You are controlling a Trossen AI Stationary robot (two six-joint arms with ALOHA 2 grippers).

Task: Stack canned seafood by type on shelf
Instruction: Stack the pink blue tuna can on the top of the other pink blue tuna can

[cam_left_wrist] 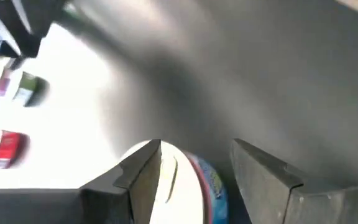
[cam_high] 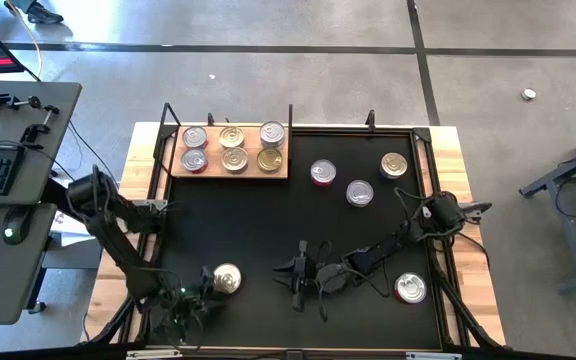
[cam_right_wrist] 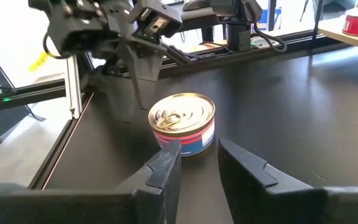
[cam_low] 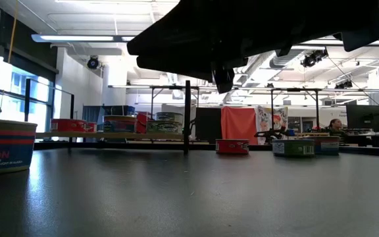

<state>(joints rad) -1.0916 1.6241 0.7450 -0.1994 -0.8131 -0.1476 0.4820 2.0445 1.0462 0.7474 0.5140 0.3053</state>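
While the left gripper is hovering with jaws parted around nothing, the salmon can is standing just beside it on the table, and the right gripper, half-open and empty, is waiting farther away

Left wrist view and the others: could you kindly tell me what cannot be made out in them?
- Left wrist view: motion blur. The label of the can at the left gripper is unreadable, and contact is unclear.
- Low view: a dark arm fills the top. Which arm it is cannot be told.
- High view: the cans on the shelf are too small to sort by type.
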